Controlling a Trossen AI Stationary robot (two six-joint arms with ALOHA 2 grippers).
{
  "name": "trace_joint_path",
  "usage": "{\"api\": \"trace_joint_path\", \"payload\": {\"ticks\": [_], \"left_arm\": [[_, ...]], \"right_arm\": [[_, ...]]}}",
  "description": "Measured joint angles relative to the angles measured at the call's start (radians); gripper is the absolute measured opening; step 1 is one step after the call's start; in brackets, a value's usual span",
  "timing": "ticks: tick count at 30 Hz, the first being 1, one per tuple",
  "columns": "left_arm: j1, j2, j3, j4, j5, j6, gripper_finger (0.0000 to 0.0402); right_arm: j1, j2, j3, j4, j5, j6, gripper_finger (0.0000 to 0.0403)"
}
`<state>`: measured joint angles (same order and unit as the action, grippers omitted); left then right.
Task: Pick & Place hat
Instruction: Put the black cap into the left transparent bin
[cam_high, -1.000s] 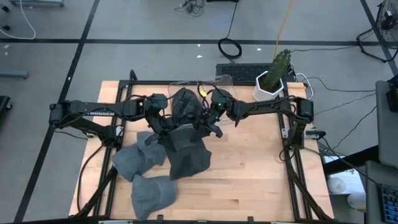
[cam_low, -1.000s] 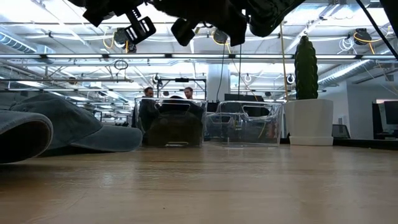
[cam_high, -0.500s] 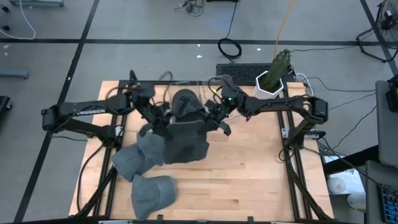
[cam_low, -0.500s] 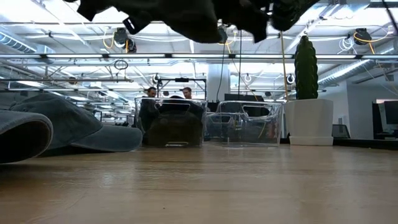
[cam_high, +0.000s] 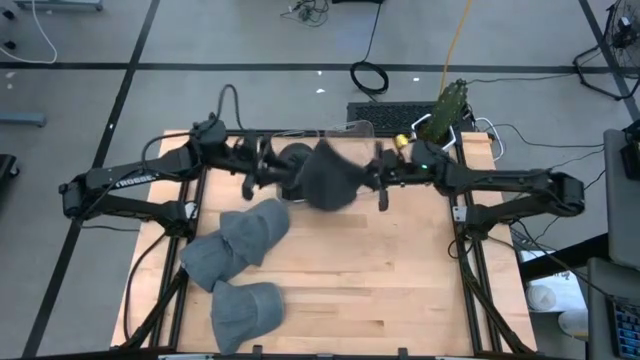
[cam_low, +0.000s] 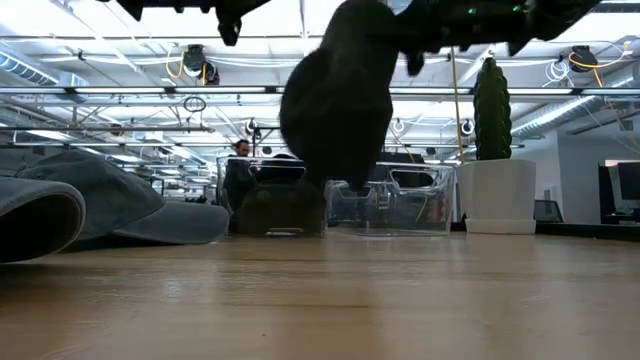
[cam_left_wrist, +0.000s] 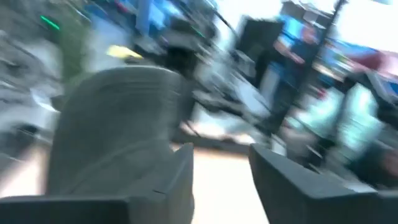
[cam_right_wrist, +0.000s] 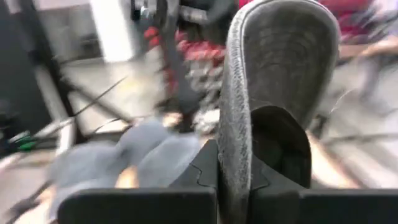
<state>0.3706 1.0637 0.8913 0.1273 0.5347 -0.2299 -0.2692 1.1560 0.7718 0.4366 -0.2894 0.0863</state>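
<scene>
Your right hand (cam_high: 378, 180) is pinching the hat (cam_high: 328, 178). In the right wrist view the crown's open edge sits squeezed btwn the two dark fingers (cam_right_wrist: 208, 171), which are shut tight on it.

The hat is up in the air, top middle of the high view, over the far edge of the tabletop (cam_high: 400, 280). In the low view it hangs down like a dark lump (cam_low: 335, 110), well above the wood. It dangles in front of a clear bin (cam_low: 275, 195) at the back, middle of the frame; I can't tell if it's right over that bin.

Your left hand (cam_high: 262, 170) is just to the pic's left of the hat. Its fingers (cam_left_wrist: 180, 180) stand apart w/ nothing btwn them. The hat is beside them, not inside.

So the hat lies to the left of your right hand in the high view, btwn both hands, and only the right one carries it. The drop is prob. the right arm's job.

Three more hats (cam_high: 240, 265) lie low left on the tabletop, well apart from both hands.
</scene>
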Motion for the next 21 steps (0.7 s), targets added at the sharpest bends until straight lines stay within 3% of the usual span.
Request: {"api": "trace_joint_path", "payload": {"ticks": [3,8,12,21], "left_arm": [[0.0,-0.001,0.0,0.072,-0.097,-0.004,0.0201],[0.002,0.002,0.0,0.08,-0.15,-0.008,0.0236],[0.001,0.008,0.0,0.088,-0.163,-0.057,0.0241],[0.002,0.008,0.0,0.146,-0.276,-0.239,0.0241]], "right_arm": [[0.008,-0.053,-0.052,0.129,0.086,-0.033,0.0],[0.008,-0.058,-0.079,0.293,0.042,-0.008,0.0],[0.009,-0.056,-0.078,0.419,0.029,-0.037,0.0],[0.008,-0.065,-0.077,0.611,0.162,-0.234,0.0]]}}
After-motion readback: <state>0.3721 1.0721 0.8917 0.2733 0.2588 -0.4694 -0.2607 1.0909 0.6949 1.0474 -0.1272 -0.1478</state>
